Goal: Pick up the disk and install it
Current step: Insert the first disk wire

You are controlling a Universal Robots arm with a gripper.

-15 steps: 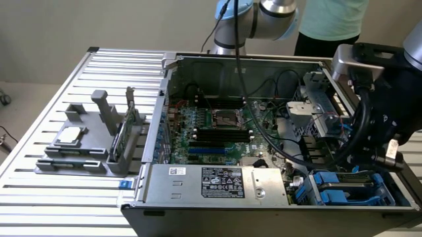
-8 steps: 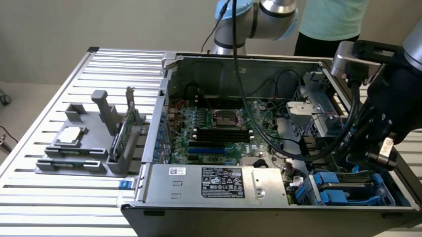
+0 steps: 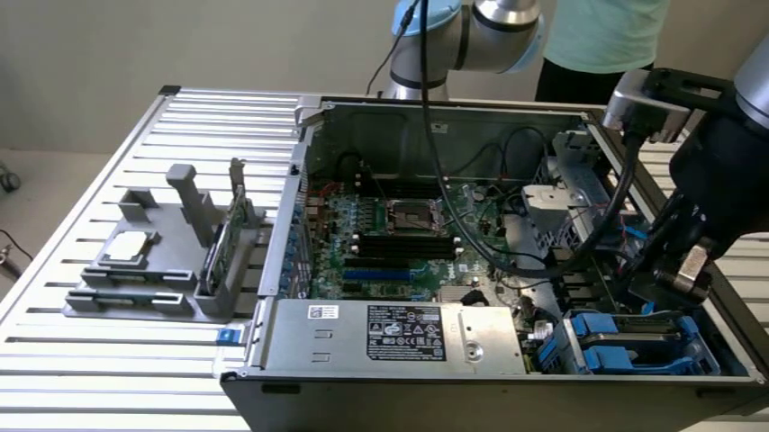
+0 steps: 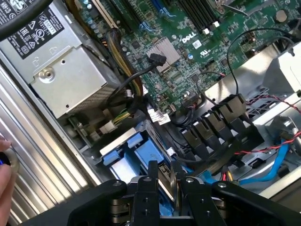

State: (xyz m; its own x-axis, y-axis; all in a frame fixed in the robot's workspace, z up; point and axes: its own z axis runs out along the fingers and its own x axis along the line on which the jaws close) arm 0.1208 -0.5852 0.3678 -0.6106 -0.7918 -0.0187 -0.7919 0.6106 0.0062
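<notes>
Disk (image 3: 628,340) sits low in blue bay, lower right of ext. view, inside case (image 3: 445,106). Gripper (image 4: 164,168) is just above it; claw state can't tell. Step: prob. seating. Calls for square alignment, clear of cables (image 3: 565,265).

- An open computer case (image 3: 315,117) lies on its side on the slatted metal counter (image 3: 157,360).
- A green motherboard (image 3: 360,216) covers the floor of the case, with a square processor socket (image 3: 409,216) near its middle and black memory slots (image 3: 402,247) just beside it.
- A silver power supply (image 3: 409,331) with a black label sits along the near wall of the case.
- A finned heat sink (image 4: 164,49) rises from the motherboard, and a black plug lies across it.
- A blue cable (image 4: 270,172) runs beside thin red and black wires.
- On the exterior view's left, a grey holder (image 3: 144,288) stands on the counter. It carries a small square chip (image 3: 129,247) lying flat and a green circuit card (image 3: 222,252) standing on edge.
- A person in a teal shirt (image 3: 607,31) stands behind the case.
</notes>
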